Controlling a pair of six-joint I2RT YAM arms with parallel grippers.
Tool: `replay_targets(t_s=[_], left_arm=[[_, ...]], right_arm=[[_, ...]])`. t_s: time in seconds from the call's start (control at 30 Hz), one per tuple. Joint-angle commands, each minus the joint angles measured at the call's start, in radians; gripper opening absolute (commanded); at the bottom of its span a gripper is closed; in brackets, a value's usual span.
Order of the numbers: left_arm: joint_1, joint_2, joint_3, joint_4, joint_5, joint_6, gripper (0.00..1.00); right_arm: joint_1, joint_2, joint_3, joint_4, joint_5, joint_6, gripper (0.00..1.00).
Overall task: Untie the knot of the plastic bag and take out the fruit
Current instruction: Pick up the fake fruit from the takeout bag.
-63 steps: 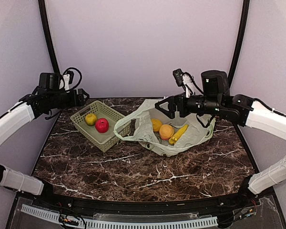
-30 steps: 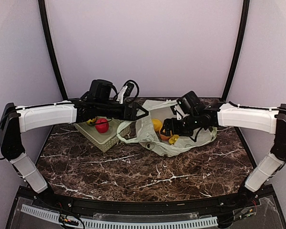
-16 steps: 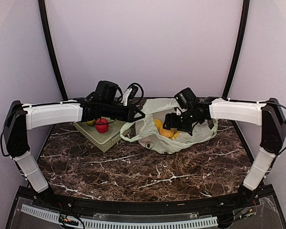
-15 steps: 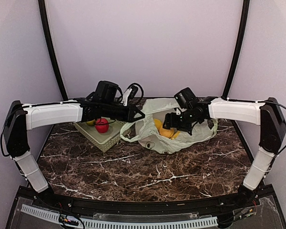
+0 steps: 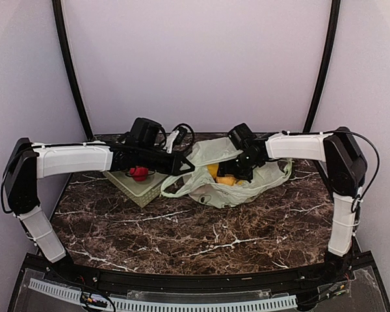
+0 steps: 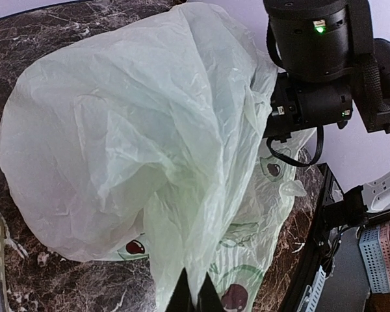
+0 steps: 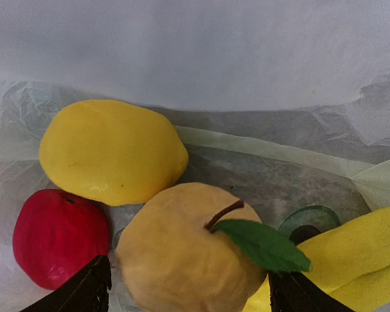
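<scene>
Leftmost, we see the basket [image 5: 133, 192] holding a red apple [image 5: 139, 173]. The left gripper [image 6: 192, 292] is clenched on a fold of the plastic bag [image 6: 136, 130], which lies just right of the basket. Inside it, the right gripper [image 7: 192, 270] has its jaws spread either side of an orange fruit [image 7: 172, 244], a banana [image 7: 351, 250] beside it.

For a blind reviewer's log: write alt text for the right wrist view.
The open right pincer straddles a tan fruit with stem and green leaf, lying on the plastic bag. A yellow fruit, a red fruit and a banana surround it.
</scene>
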Motion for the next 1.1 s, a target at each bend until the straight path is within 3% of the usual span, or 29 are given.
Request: replay_targets(t_s=[0.0, 0.07, 0.4, 0.73, 1.07], left_arm=[[-0.008, -0.056, -0.029, -0.028, 0.014, 0.008, 0.01], [-0.008, -0.061, -0.037, -0.028, 0.009, 0.007, 0.01], [-0.008, -0.07, -0.04, -0.022, -0.016, -0.001, 0.01], [-0.008, -0.069, -0.035, -0.014, -0.023, -0.011, 0.01], [-0.007, -0.058, 0.018, 0.001, -0.086, -0.047, 0.01]], right_arm=[[-0.008, 0.072, 0.048, -0.005, 0.003, -0.012, 0.81], [-0.008, 0.091, 0.056, -0.004, 0.003, -0.016, 0.78], [-0.008, 0.04, 0.022, 0.031, -0.023, -0.058, 0.45], [0.006, -0.109, -0.093, 0.158, -0.077, -0.146, 0.41], [0.118, -0.333, -0.294, 0.374, -0.207, -0.31, 0.41]])
